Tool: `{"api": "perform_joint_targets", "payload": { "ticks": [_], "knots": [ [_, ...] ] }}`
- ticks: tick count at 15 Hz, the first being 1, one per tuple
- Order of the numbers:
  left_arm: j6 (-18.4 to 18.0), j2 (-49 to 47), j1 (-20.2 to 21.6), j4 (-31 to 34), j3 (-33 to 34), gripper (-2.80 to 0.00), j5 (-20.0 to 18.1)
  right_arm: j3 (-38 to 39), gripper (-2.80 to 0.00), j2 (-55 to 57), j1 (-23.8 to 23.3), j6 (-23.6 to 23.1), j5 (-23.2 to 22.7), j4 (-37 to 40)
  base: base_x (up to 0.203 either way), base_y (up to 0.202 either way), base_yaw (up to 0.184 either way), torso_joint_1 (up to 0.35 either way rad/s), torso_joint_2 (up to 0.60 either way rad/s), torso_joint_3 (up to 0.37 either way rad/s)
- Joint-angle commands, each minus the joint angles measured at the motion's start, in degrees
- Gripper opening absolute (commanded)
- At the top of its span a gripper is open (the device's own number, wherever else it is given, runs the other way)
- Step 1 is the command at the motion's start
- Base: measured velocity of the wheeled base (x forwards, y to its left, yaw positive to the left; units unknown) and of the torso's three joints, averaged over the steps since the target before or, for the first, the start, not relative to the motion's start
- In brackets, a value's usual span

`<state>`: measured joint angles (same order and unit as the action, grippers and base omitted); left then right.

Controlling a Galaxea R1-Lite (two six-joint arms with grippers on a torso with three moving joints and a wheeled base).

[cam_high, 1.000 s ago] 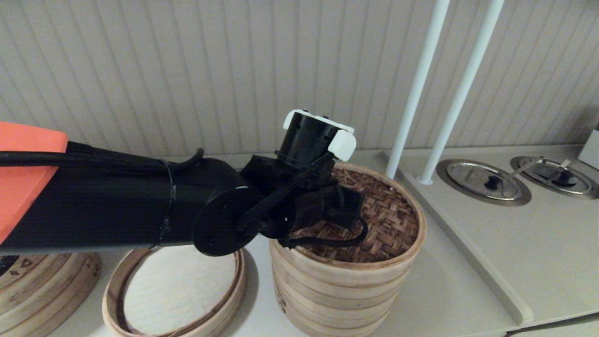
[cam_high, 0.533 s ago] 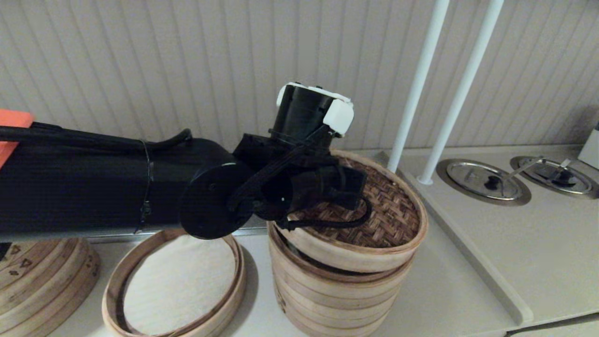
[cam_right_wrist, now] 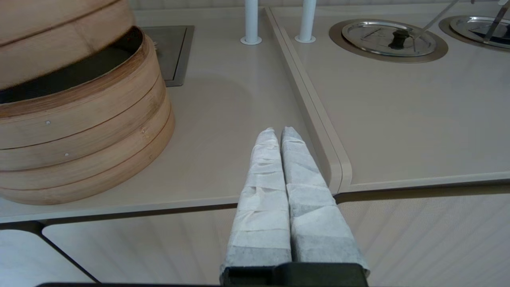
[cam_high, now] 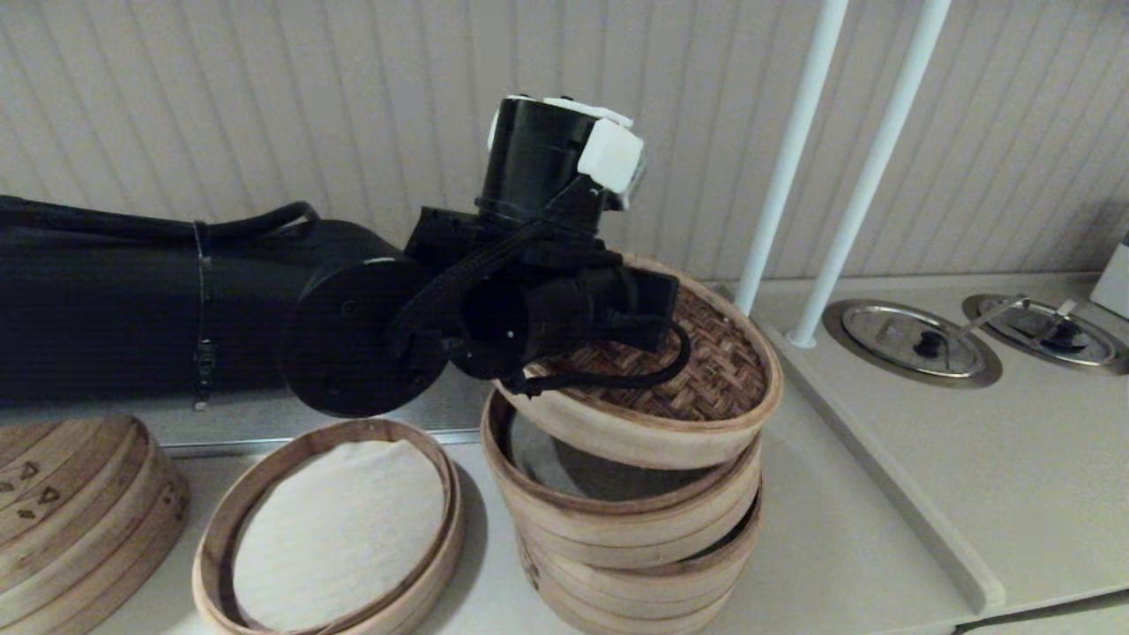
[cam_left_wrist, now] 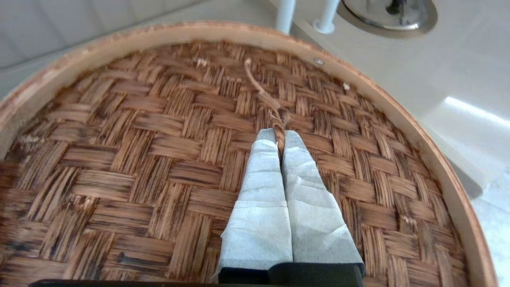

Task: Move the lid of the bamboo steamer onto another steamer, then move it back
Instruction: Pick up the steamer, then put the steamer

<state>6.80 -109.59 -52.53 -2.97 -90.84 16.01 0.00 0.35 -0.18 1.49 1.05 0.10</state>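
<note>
The bamboo steamer lid, dark woven top with a pale rim, hangs tilted above the multi-tier stack, whose greyish inside now shows. My left gripper is shut on the lid's knot loop, its taped fingers lying over the weave. In the head view the left wrist hides the fingers. The other steamer, a single low tray with a white cloth liner, sits on the counter left of the stack. My right gripper is shut and empty, low at the counter's front edge, right of the stack.
A bigger stack with triangle cut-outs stands at the far left. Two white poles rise behind the stack. A raised counter section on the right holds two round metal lids.
My left gripper has lifted the lid off the multi-tier stack, upward and slightly left, tilting it. The stack's inside has come into view. The right arm has not moved.
</note>
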Motion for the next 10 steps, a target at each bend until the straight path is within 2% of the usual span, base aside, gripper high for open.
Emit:
{"api": "perform_joint_targets", "payload": {
  "ticks": [1, 10],
  "knots": [
    [0.14, 0.35, 0.06, 0.16, -0.12, -2.8, -0.01, 0.26, -2.8, 0.09, 0.01, 0.01, 0.01, -0.01, 0.0, 0.0, 0.0, 0.0, 0.0, 0.0],
    [0.32, 0.0, 0.24, 0.16, -2.59, -2.8, -0.01, 0.26, -2.8, 0.09, 0.01, 0.01, 0.01, -0.01, 0.0, 0.0, 0.0, 0.0, 0.0, 0.0]
  ]
}}
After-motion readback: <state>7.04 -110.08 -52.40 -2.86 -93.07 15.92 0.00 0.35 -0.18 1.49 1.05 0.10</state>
